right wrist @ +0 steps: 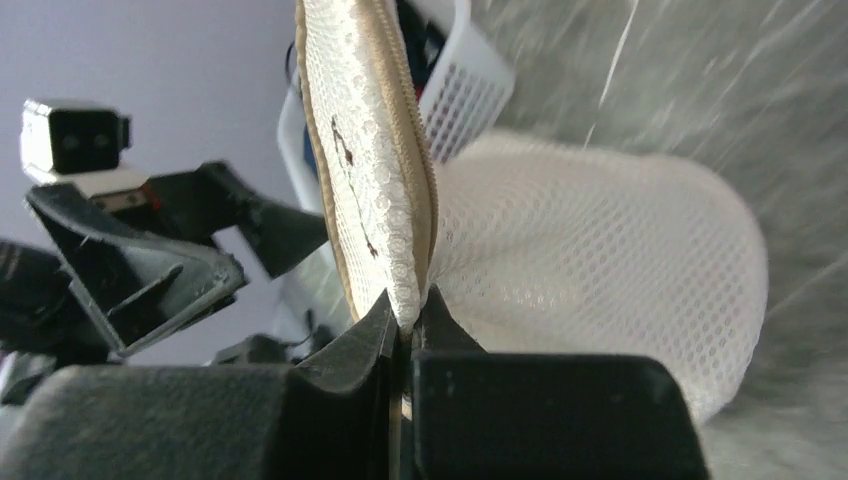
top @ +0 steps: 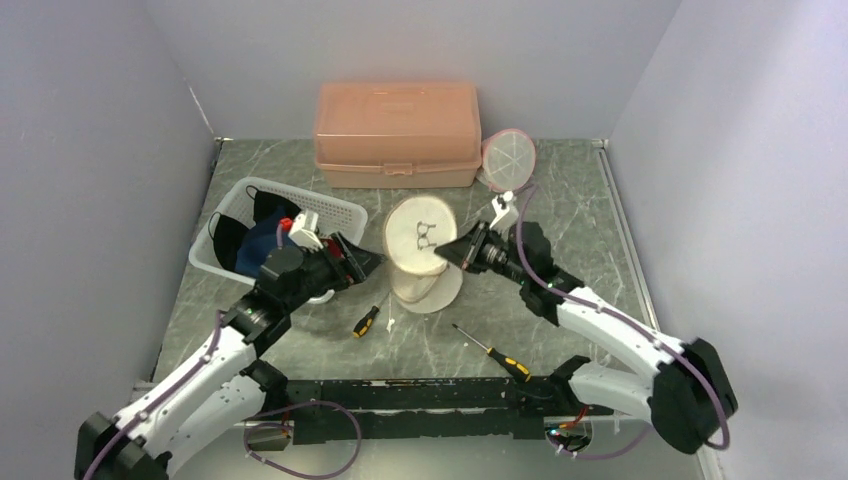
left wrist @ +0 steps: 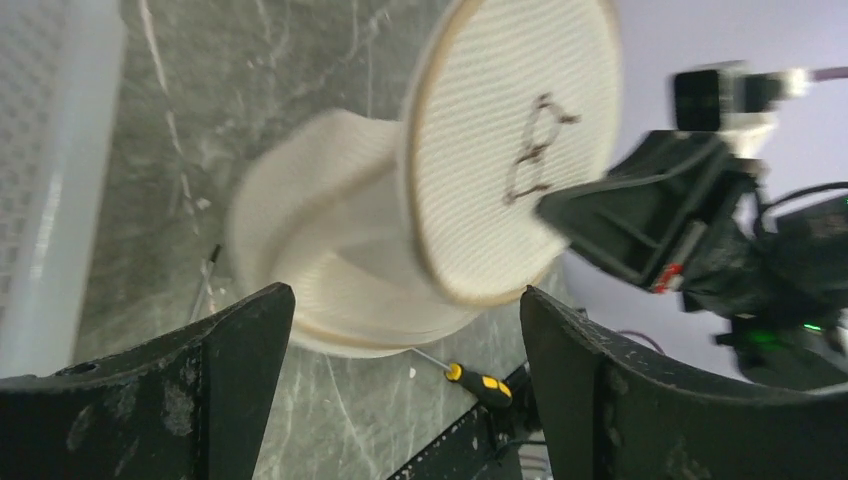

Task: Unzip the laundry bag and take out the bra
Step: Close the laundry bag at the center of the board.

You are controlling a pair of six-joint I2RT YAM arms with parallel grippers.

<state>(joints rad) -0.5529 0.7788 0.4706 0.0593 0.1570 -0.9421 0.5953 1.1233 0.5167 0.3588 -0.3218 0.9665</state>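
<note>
- The laundry bag (top: 410,240) hangs from the right tool above mid-worktop (top: 570,210), between the two arms. Its flat round face with the bra sketch is tilted up off the domed mesh body.
- The right tool (right wrist: 408,322) is pressed together on the lower rim of that face, pinching the tan zipper edge.
- The left tool (left wrist: 405,300) is spread wide just left of the bag and appears to grip nothing.
- The bra itself is not visible. It is presumably inside the dome, and I cannot tell how far the zip has run.
- Slip risk: the right pinch sits at the very lip of the rim, so a firm pull could let the mesh slide out.
- Drag risk: nothing pins the domed body, so pulling may swing the whole bag instead of widening the opening.
- Snag risk: if the left tool closes on the mesh instead of the bra, it could tug the bag towards the basket (top: 335,208) on the left or onto the small screwdriver (top: 365,320) nearer the arms.
</note>
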